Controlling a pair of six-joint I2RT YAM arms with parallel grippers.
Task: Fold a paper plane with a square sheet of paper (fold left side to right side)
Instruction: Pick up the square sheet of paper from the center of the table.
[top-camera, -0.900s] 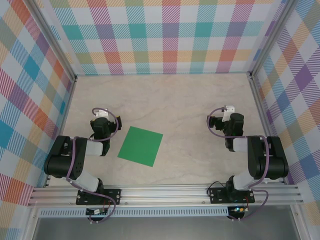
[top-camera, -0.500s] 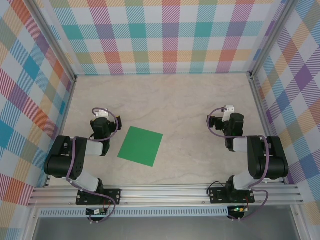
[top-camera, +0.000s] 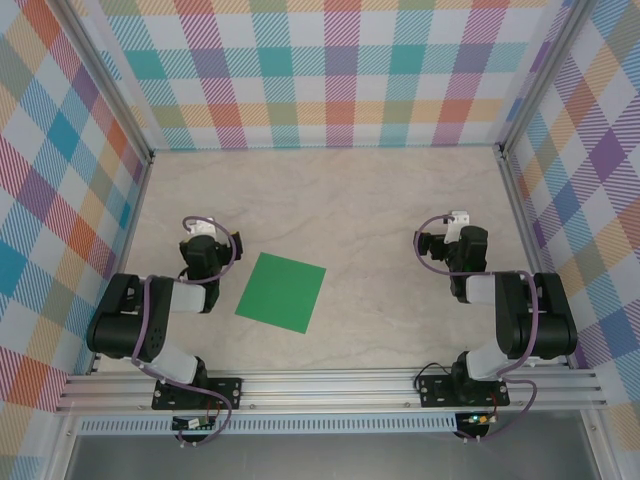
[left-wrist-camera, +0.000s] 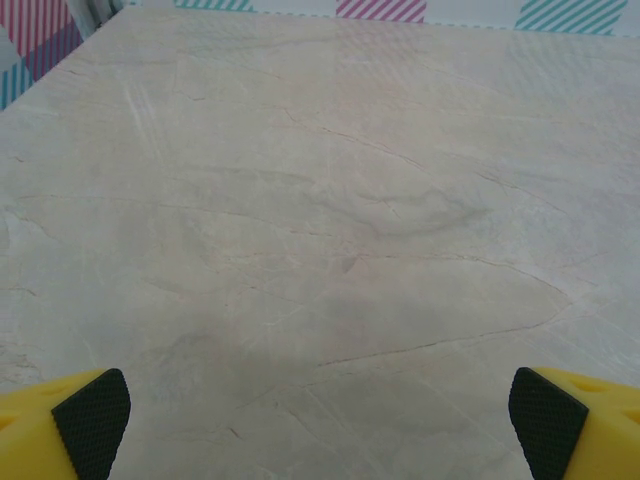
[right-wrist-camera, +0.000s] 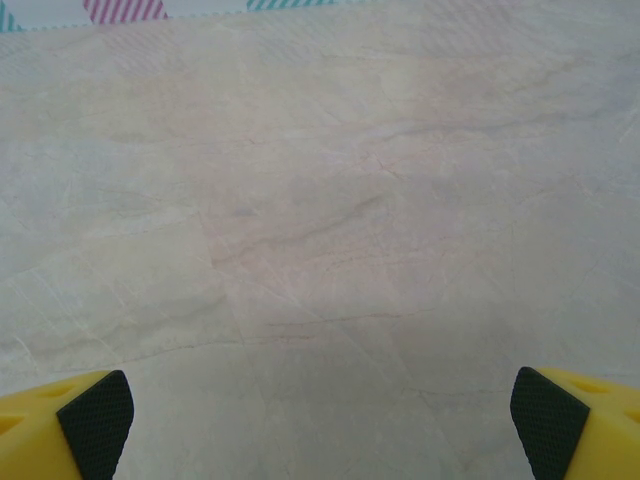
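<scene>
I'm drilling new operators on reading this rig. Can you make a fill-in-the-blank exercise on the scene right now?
1. The square sheet of paper lies on the table, flat and not yet ____.
2. The sheet's colour is ____.
3. Of the left gripper and the right gripper, the ____ one is nearer the sheet.
4. Both grippers stand ____, holding nothing.
Missing words: folded; green; left; open.

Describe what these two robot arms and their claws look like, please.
The left arm and right arm are chunky black joints linked by pale grey tubes, with purple cables looping along them. The left gripper and right gripper each have two yellow fingers faced with black cross-hatched pads.
</scene>
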